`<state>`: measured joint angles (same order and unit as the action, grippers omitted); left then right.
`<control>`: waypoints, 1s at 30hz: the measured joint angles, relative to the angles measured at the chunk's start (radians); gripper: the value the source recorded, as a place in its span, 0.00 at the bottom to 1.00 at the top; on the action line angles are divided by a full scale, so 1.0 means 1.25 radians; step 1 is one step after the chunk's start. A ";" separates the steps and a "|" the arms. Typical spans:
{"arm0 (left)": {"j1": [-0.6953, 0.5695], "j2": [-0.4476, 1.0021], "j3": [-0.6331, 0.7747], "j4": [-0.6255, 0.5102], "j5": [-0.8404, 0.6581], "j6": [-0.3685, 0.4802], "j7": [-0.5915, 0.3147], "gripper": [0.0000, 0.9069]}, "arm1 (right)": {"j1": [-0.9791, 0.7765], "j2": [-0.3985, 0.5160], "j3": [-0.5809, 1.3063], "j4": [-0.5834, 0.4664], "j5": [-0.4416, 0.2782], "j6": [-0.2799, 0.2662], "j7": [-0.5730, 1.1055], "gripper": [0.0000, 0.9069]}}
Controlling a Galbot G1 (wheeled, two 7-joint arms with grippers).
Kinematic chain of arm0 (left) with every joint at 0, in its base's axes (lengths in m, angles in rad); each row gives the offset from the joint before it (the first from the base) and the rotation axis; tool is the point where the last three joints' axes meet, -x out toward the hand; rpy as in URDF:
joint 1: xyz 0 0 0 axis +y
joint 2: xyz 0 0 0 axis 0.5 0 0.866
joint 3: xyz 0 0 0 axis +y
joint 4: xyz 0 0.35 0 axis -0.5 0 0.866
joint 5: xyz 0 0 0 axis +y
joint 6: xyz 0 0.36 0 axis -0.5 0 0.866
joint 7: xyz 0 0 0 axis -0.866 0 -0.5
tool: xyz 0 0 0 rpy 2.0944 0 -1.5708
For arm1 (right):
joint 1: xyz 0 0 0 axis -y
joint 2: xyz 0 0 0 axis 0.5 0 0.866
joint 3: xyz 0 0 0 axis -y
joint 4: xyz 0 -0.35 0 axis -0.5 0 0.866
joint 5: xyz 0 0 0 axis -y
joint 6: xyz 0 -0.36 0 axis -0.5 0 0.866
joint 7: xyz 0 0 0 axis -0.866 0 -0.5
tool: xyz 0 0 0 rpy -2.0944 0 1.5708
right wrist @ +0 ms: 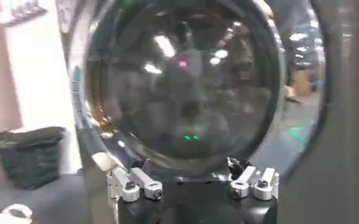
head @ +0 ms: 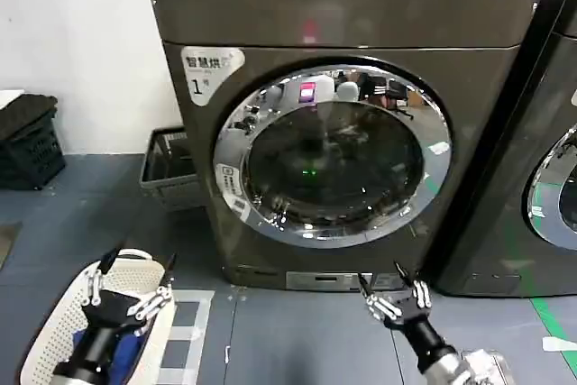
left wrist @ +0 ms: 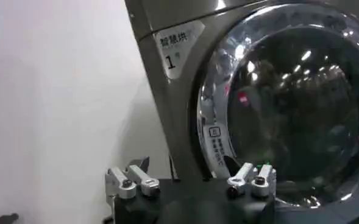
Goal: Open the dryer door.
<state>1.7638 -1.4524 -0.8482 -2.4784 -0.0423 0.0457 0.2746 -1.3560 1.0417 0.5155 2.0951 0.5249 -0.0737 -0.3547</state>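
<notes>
The dryer door (head: 334, 158), round with a wide chrome rim and dark glass, sits shut on the grey-brown machine carrying a white "1" sticker (head: 209, 71). Low before the machine's base, below the door's lower right part, my right gripper (head: 383, 279) is open with nothing between its fingers. In the right wrist view the dryer door (right wrist: 179, 79) looms close ahead of that gripper (right wrist: 191, 176). My left gripper (head: 137, 264) is open and empty over a white basket, off to the machine's left. Ahead of the left gripper (left wrist: 188, 169) are the dryer door (left wrist: 301, 103) and the sticker (left wrist: 176, 49).
A white perforated basket (head: 54, 335) lies on the floor at the lower left. A dark crate (head: 27, 142) stands by the wall, and a grey wire basket (head: 167, 164) sits beside the dryer. A darker neighbouring machine (head: 541, 132) stands to the right.
</notes>
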 joint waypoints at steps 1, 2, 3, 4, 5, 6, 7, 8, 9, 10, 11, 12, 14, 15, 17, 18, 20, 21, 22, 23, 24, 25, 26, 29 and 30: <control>0.001 0.000 -0.001 -0.002 -0.003 0.000 0.000 1.00 | 0.013 -0.012 -0.009 -0.002 0.011 -0.006 -0.002 1.00; 0.001 0.001 -0.002 -0.005 -0.007 0.001 0.000 1.00 | 0.028 -0.024 -0.019 -0.007 0.020 -0.008 -0.009 1.00; 0.001 0.001 -0.002 -0.006 -0.009 0.001 0.000 1.00 | 0.042 -0.037 -0.030 -0.011 0.026 -0.008 -0.014 1.00; 0.002 0.002 -0.002 -0.007 -0.016 0.001 0.001 1.00 | 0.059 -0.050 -0.043 -0.016 0.034 -0.008 -0.018 1.00; 0.002 0.002 -0.003 -0.007 -0.022 0.002 0.001 1.00 | 0.074 -0.061 -0.056 -0.020 0.043 -0.008 -0.020 1.00; 0.002 0.003 -0.003 -0.007 -0.026 0.003 0.001 1.00 | 0.089 -0.071 -0.069 -0.024 0.051 -0.008 -0.021 1.00; 0.003 0.004 -0.005 -0.007 -0.027 0.003 0.001 1.00 | 0.103 -0.079 -0.081 -0.027 0.055 -0.008 -0.023 1.00; 0.003 0.004 -0.006 -0.008 -0.028 0.003 0.001 1.00 | 0.119 -0.087 -0.095 -0.031 0.056 -0.008 -0.027 1.00; 0.003 0.005 -0.007 -0.008 -0.031 0.003 0.002 1.00 | 0.135 -0.093 -0.109 -0.036 0.058 -0.008 -0.032 1.00; 0.003 0.005 -0.008 -0.009 -0.032 0.003 0.003 1.00 | 0.152 -0.097 -0.123 -0.042 0.061 -0.008 -0.036 1.00; 0.003 0.005 -0.008 -0.009 -0.032 0.003 0.004 1.00 | 0.168 -0.100 -0.137 -0.047 0.063 -0.008 -0.039 1.00; 0.003 0.005 -0.007 -0.008 -0.031 0.002 0.006 1.00 | 0.184 -0.101 -0.150 -0.051 0.064 -0.008 -0.039 1.00; 0.005 0.004 -0.003 -0.007 -0.026 -0.003 0.007 1.00 | 0.221 -0.104 -0.177 -0.061 0.065 -0.009 -0.041 1.00; 0.007 0.003 -0.001 -0.007 -0.025 -0.004 0.007 1.00 | 0.239 -0.104 -0.190 -0.069 0.066 -0.009 -0.042 1.00; 0.009 0.003 0.000 -0.008 -0.026 -0.005 0.004 1.00 | 0.278 -0.103 -0.218 -0.084 0.066 -0.009 -0.042 1.00; 0.009 0.003 0.000 -0.008 -0.026 -0.005 0.001 1.00 | 0.296 -0.102 -0.231 -0.091 0.067 -0.010 -0.044 1.00; 0.011 0.003 0.000 -0.006 -0.025 -0.008 -0.005 1.00 | 0.329 -0.098 -0.256 -0.108 0.067 -0.010 -0.050 1.00; 0.012 0.003 0.001 -0.004 -0.025 -0.011 -0.007 1.00 | 0.343 -0.097 -0.268 -0.115 0.067 -0.010 -0.053 1.00; 0.012 0.003 0.002 -0.002 -0.025 -0.013 -0.008 1.00 | 0.358 -0.095 -0.280 -0.124 0.067 -0.010 -0.055 1.00; 0.012 0.003 0.002 -0.002 -0.027 -0.015 -0.008 1.00 | 0.371 -0.092 -0.292 -0.134 0.067 -0.009 -0.058 1.00; 0.013 0.003 0.002 -0.002 -0.029 -0.015 -0.009 1.00 | 0.384 -0.088 -0.304 -0.144 0.067 -0.009 -0.060 1.00; 0.013 0.003 0.002 -0.004 -0.032 -0.015 -0.009 1.00 | 0.397 -0.083 -0.316 -0.155 0.067 -0.009 -0.061 1.00; 0.014 0.002 0.002 -0.006 -0.034 -0.015 -0.009 1.00 | 0.410 -0.079 -0.327 -0.165 0.067 -0.009 -0.064 1.00; 0.014 0.000 0.001 -0.010 -0.034 -0.016 -0.009 1.00 | 0.446 -0.063 -0.358 -0.200 0.052 -0.008 -0.070 1.00; 0.015 0.000 0.001 -0.011 -0.034 -0.017 -0.010 1.00 | 0.456 -0.059 -0.366 -0.210 0.050 -0.007 -0.072 1.00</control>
<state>1.7825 -1.4524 -0.8475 -2.4917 -0.0852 0.0243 0.2627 -0.7856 0.9682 0.0582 1.8323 0.5870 -0.0828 -0.4443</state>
